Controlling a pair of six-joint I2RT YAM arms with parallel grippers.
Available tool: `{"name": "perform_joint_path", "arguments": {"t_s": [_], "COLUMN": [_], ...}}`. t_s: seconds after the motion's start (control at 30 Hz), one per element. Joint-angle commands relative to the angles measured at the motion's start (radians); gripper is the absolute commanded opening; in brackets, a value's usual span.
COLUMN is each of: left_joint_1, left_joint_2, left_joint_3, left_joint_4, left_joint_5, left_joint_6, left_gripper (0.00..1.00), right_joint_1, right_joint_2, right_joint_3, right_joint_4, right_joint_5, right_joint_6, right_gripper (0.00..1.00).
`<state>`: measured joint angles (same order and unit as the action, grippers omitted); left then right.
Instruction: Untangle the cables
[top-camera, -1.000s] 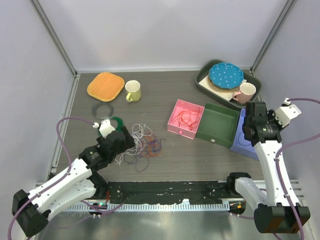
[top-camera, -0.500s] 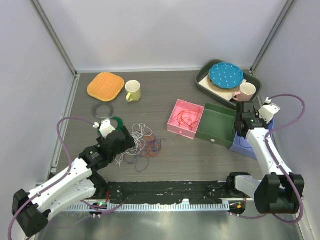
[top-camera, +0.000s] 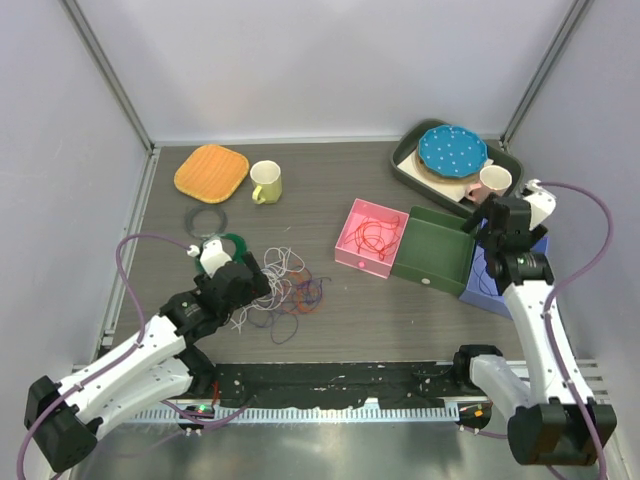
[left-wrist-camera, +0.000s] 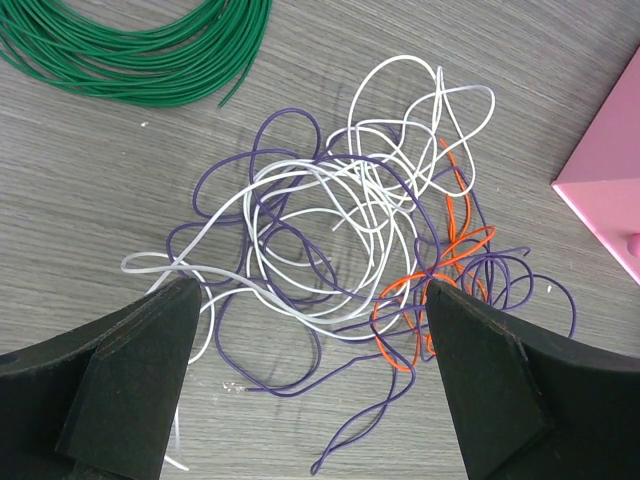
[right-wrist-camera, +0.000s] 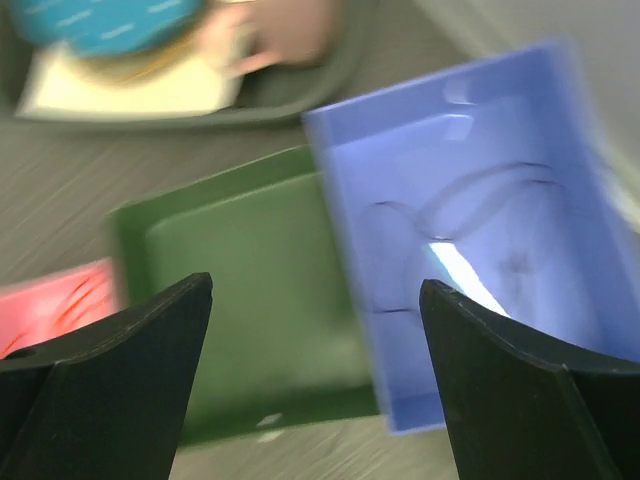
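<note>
Cables (left-wrist-camera: 340, 260) lie knotted on the table (left-wrist-camera: 80, 200) beneath the spread jaws of the left gripper (left-wrist-camera: 310, 290); the right gripper (right-wrist-camera: 315, 285), jaws also apart, hangs over a blue box (right-wrist-camera: 560, 140). Thin, light and floppy, the strands would probably free best by pinching an outlying white loop.

- Cables (left-wrist-camera: 340, 255): smooth, plastic-sheathed, faintly glossy.
- Table (left-wrist-camera: 90, 190): grey wood-grain, matt.
- Fingers (left-wrist-camera: 110, 390) of left gripper (left-wrist-camera: 310, 385): matt black plastic.
- Blue box (right-wrist-camera: 480, 200): smooth plastic, glare spot.
</note>
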<state>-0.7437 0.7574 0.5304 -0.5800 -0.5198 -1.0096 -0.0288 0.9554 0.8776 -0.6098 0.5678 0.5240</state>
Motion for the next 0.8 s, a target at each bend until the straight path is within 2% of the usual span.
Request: {"name": "perform_joint_path", "arguments": {"t_s": [0.0,0.07,0.1,0.13,0.23,0.27,0.33,0.4,0.53,0.67,0.77], "left_joint_1": [0.003,0.003,0.003,0.003,0.004,0.004,0.004,0.004,0.006,0.014,0.018], "left_joint_2": [0.017,0.029,0.036,0.048,0.083,0.095,0.124,0.18,0.276,0.367,0.422], "left_joint_3": [-0.001,-0.004,-0.006,-0.012,-0.026,-0.03,-0.035,-0.026,0.014,0.049,0.069], "left_joint_4": [0.019,0.037,0.045,0.055,0.109,0.143,0.178,0.216,0.262,0.247,0.244], "left_joint_5": [-0.016,0.007,0.015,0.023,0.061,0.064,0.081,0.105,0.144,0.136,0.133], "left_joint_6": [-0.006,-0.011,-0.014,-0.017,-0.015,-0.014,-0.008,-0.003,0.016,0.014,0.014], "left_gripper": [1.0,1.0,1.0,1.0,1.0,1.0,1.0,1.0,1.0,1.0,1.0], "right_joint_1": [0.166,0.322,0.468,0.539,0.7,0.726,0.797,0.819,0.823,0.822,0.822], "right_joint_2": [-0.087,-0.089,-0.069,-0.049,0.067,0.1,0.213,0.297,0.52,0.597,0.597], "right_joint_3": [-0.077,-0.117,-0.123,-0.133,-0.132,-0.128,-0.112,-0.077,0.03,0.069,0.041], "right_joint_4": [0.275,0.382,0.404,0.45,0.499,0.502,0.498,0.464,0.464,0.519,0.584], "right_joint_5": [-0.675,-0.68,-0.678,-0.692,-0.868,-0.913,-0.988,-1.003,-1.03,-1.04,-1.042], "right_joint_6": [-0.197,-0.261,-0.304,-0.343,-0.519,-0.667,-0.807,-0.93,-1.048,-1.101,-1.137], "right_gripper": [0.91,0.92,0.92,0.92,0.87,0.87,0.86,0.86,0.91,0.92,0.92]}}
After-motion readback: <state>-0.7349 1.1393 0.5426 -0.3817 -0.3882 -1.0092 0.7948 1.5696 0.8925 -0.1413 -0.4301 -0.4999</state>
